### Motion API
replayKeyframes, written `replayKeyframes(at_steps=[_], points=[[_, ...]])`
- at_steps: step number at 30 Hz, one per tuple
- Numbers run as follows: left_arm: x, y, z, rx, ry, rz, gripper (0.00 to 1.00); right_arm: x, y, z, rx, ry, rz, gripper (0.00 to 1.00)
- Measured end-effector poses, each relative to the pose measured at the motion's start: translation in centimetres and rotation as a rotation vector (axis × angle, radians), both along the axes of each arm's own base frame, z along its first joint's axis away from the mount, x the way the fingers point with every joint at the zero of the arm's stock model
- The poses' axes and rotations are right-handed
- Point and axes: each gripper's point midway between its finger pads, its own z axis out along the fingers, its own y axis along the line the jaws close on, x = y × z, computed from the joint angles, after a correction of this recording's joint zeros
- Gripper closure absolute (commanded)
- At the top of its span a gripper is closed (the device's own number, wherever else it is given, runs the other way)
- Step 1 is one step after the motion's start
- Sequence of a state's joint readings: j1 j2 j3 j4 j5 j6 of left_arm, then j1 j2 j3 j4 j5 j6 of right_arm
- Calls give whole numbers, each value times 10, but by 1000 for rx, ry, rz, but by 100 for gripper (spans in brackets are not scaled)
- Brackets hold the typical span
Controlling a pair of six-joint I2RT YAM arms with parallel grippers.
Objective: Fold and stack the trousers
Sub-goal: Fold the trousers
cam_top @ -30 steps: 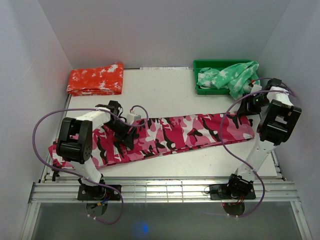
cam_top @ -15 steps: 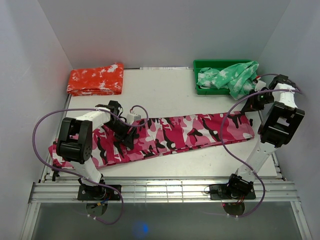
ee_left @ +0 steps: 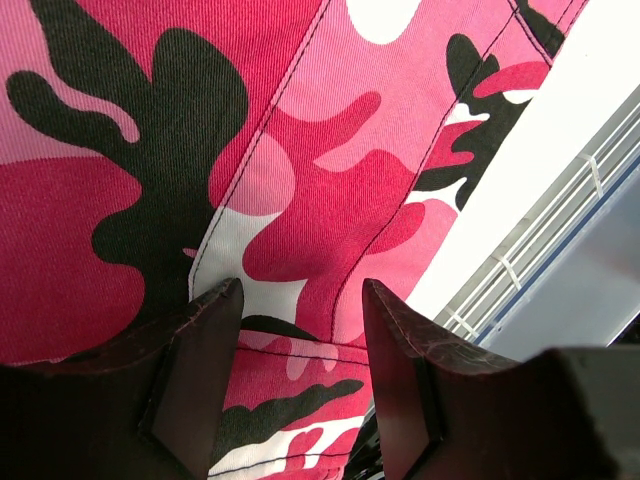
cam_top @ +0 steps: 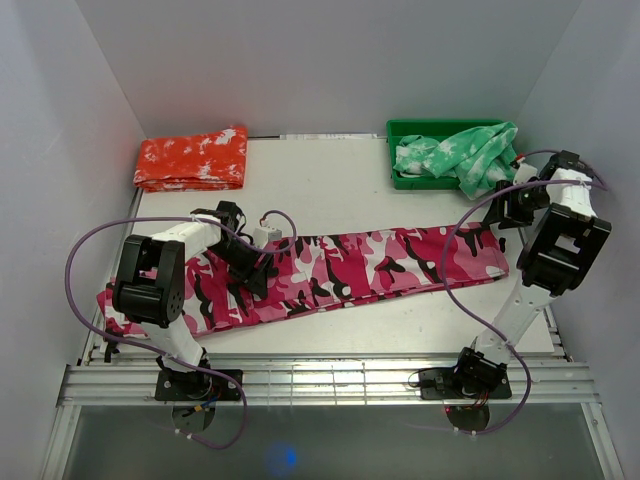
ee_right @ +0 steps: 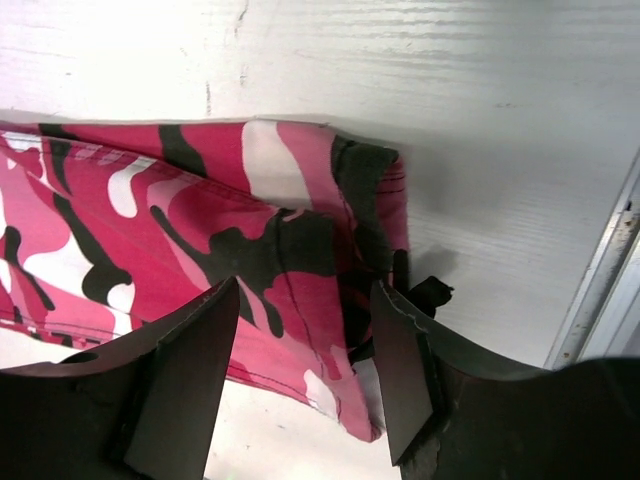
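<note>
Overhead, the trousers (cam_top: 340, 270) lie full-length — the right wrist sees one end.

Plain white walls (cam_top: 330, 60) box in my white table (cam_top: 330, 190) on three sides. A ribbed metal rail (cam_top: 330, 382) runs along its near edge. Light bright, even.

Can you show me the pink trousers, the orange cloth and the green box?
pink trousers (cam_top: 350, 265), top view, middle of the long legs.
orange cloth (cam_top: 190, 158), top view, middle of the folded pile.
green box (cam_top: 430, 128), top view, its back wall.
</note>
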State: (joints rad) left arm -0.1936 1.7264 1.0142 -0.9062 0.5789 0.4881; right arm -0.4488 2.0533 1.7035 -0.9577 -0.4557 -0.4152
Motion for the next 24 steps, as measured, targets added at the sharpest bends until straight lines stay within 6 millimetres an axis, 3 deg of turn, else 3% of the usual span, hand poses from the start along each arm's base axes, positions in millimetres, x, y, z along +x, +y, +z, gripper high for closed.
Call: replayKeyframes(at_steps=[5,11,20,23,24], points=[[0,0,0,0,2,2,36,5,-3,-8,-3,0,-8,42],[0,0,0,1,2,3,36,5,7,-14,62,5,-3,44],[0,0,0,1,2,3,36,-3,26,-17,166,14,16,72],[0,0,0,1,2,3,36,-4,32,-14,200,2,35,92],[0,0,0,1,2,3,36,-5,35,-13,212,-2,42,92]])
